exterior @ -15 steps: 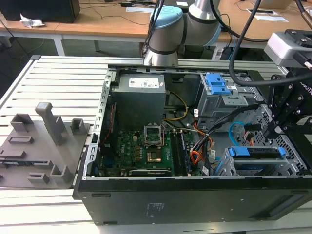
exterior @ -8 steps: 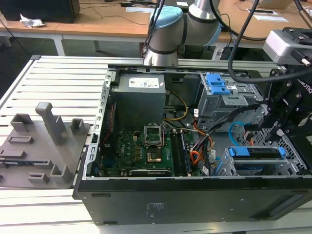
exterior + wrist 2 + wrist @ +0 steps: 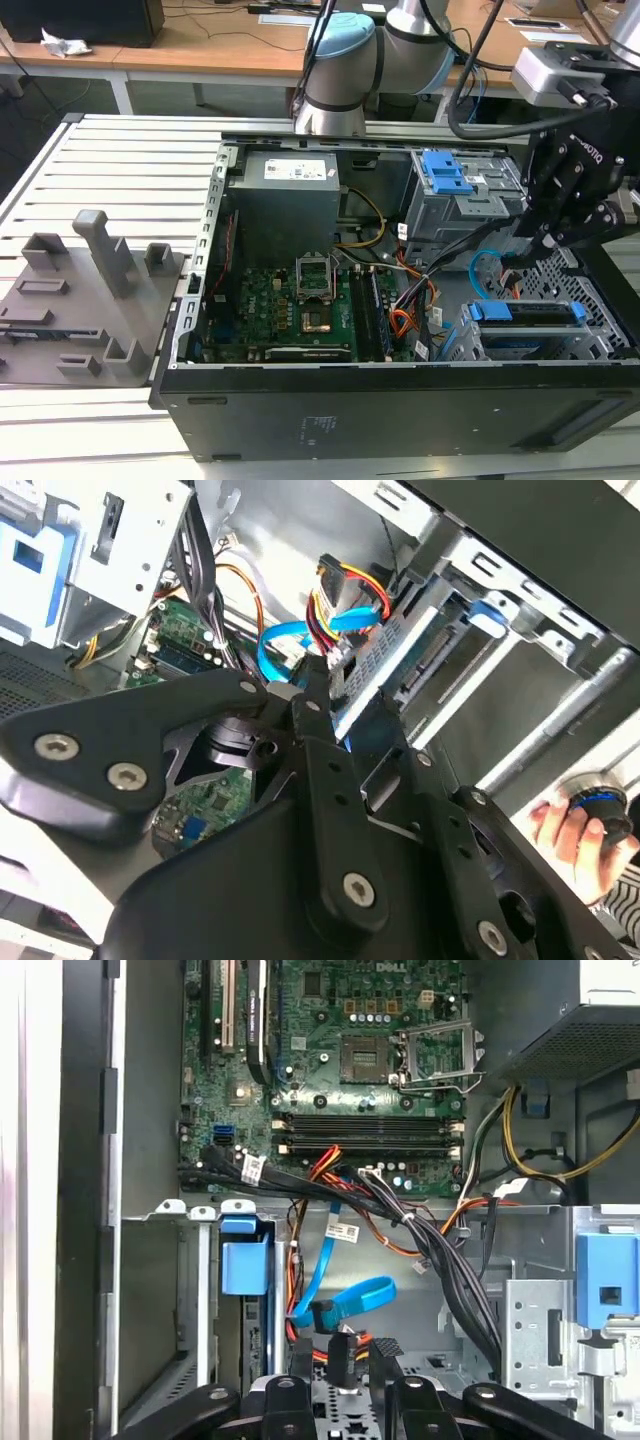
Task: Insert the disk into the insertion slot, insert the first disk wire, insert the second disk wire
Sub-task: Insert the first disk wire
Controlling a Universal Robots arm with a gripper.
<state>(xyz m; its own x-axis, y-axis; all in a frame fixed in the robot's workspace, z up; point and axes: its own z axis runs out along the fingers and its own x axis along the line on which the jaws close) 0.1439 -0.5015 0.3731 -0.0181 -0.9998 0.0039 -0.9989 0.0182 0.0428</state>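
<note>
Blue flat cable (image 3: 365, 1295) loops just ahead of the gripper (image 3: 343, 1360), motherboard (image 3: 330, 1090) side | disk (image 3: 528, 312) sits in its slot (image 3: 600, 335) | jaws: part open.

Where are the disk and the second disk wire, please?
the disk (image 3: 525, 312), exterior view, on its blue bracket.
the second disk wire (image 3: 365, 1295), first wrist view, on its looped part.

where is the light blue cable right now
The light blue cable loops at the exterior view's right, between the disk and the taller cage, beside the end effector.
</note>
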